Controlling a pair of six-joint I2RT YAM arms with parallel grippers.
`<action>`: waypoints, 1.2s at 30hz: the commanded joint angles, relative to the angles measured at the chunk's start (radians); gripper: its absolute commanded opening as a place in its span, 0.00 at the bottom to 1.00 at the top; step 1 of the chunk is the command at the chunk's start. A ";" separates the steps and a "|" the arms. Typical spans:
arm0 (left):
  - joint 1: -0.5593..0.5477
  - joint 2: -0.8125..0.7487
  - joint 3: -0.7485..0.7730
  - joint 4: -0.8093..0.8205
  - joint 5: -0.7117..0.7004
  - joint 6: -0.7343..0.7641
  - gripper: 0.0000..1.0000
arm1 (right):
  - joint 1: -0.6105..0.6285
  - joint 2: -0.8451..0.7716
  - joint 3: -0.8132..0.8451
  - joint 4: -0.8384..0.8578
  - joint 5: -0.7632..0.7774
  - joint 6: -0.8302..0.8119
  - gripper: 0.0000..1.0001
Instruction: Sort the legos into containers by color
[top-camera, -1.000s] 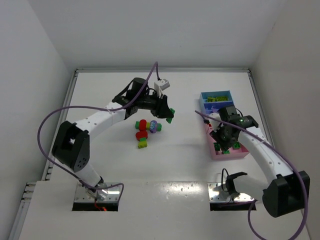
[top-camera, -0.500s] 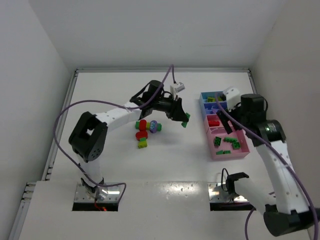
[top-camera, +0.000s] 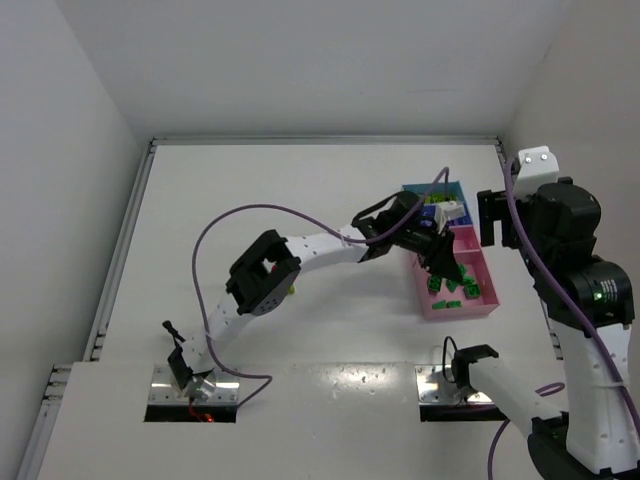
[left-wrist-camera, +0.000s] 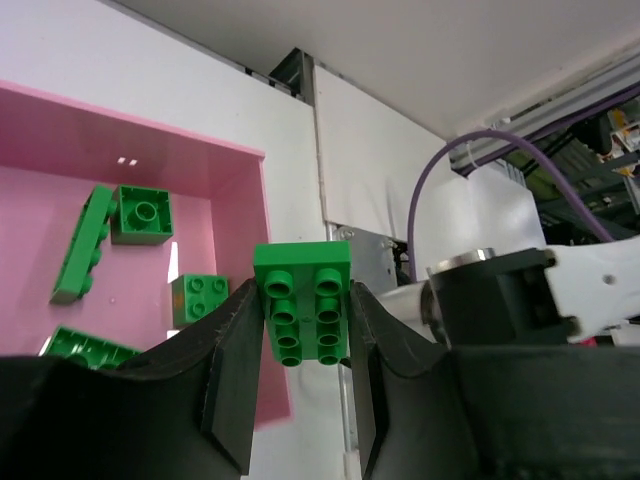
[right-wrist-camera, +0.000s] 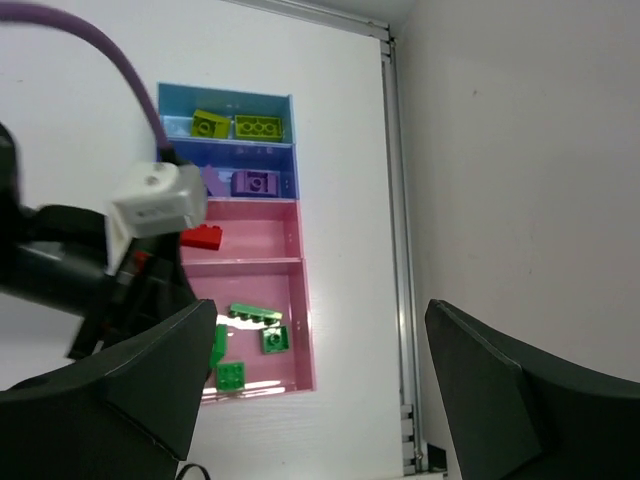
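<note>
Green brick (left-wrist-camera: 303, 305) is clamped studs-out between the two fingers of the left pincer (left-wrist-camera: 303, 325). The jaws are nearly closed on its sides and its top end sticks out past the fingertips. In the left wrist view the brick hangs over the edge wall of the pink tray (left-wrist-camera: 262, 230), not touching it. The top view shows the left pincer (top-camera: 440, 262) reached across to the tray (top-camera: 470, 312) on the right side of the worktop (top-camera: 250, 200).

Five loose green bricks (left-wrist-camera: 145, 212) lie on that tray's floor, among them one long thin one tilted, one square, one small, one cut off at the view's edge.

The right wrist view shows the row. The green bricks (right-wrist-camera: 252, 314) sit in the near pink bay and a red brick (right-wrist-camera: 203, 237) in the next pink bay. A purple brick (right-wrist-camera: 255, 183) lies in a blue tray (right-wrist-camera: 290, 185), and two yellow-green bricks (right-wrist-camera: 258, 127) in the far teal tray (right-wrist-camera: 225, 95).

Right pincer (right-wrist-camera: 320, 400) is raised high above the row, well apart from it. Its fingers are spread wide and hold nothing.
</note>
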 joint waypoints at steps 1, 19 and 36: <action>-0.022 0.082 0.084 0.055 -0.011 -0.043 0.15 | -0.006 0.014 0.053 -0.053 0.013 0.066 0.85; 0.021 0.048 0.214 -0.100 -0.127 0.144 0.64 | -0.006 0.004 -0.025 -0.050 -0.041 0.066 0.87; 0.338 -0.508 -0.247 -0.308 -0.216 0.313 0.63 | -0.006 0.062 -0.137 0.026 -0.448 -0.076 0.87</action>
